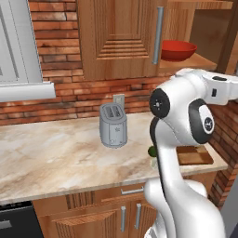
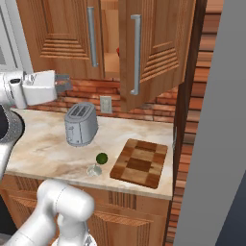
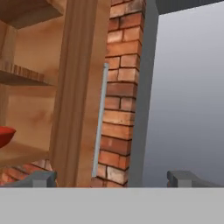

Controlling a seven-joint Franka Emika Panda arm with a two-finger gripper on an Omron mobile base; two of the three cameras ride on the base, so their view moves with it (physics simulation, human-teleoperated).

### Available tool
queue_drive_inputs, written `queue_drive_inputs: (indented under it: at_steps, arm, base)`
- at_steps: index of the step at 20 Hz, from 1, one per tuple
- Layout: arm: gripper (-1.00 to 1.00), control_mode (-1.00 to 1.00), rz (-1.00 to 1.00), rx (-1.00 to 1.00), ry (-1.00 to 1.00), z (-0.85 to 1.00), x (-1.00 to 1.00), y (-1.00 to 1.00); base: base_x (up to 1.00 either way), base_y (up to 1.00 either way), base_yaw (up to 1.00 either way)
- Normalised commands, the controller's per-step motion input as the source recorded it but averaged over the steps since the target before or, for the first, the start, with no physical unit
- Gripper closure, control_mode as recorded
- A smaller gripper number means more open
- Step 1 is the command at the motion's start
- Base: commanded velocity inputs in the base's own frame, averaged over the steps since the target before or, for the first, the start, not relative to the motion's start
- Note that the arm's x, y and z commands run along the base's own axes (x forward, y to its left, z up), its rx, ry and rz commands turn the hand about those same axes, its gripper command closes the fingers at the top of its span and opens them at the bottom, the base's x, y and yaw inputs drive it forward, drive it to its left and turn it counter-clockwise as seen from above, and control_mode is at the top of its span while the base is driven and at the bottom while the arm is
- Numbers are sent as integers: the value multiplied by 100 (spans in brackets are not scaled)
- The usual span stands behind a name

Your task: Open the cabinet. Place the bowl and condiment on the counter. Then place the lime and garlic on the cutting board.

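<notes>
Brick backs the marble surface (image 2: 48,144) beneath the wooden cabinet (image 1: 116,37), whose right door hangs open. Raised beside that door's edge, the hand (image 3: 111,177) is spread wide and empty. A careless reach could clip the door or its bar handle (image 3: 99,122) and swing it onto the arm. Inside, the red bowl (image 1: 178,49) sits on the lower shelf; a wide rim may slip from a shallow pinch and fall toward the toaster (image 2: 80,124). Below, the lime (image 2: 102,158) and garlic (image 2: 94,169) lie just beside the cutting board (image 2: 140,162) and could roll if struck.
</notes>
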Motion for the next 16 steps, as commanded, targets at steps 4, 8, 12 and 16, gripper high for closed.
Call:
queue_drive_inputs:
  at_steps: [4,8,12,16]
  arm:
    - [-100,-100,-24,0,4,10,18,0]
    - [-100,-100,-17,0,7,1,34,0]
    - [-100,-100,-7,0,9,0,31,-18]
    - [-100,-100,0,0,14,0,23,-39]
  base:
    - [0,0,0]
    - [0,0,0]
    - [0,0,0]
    - [0,0,0]
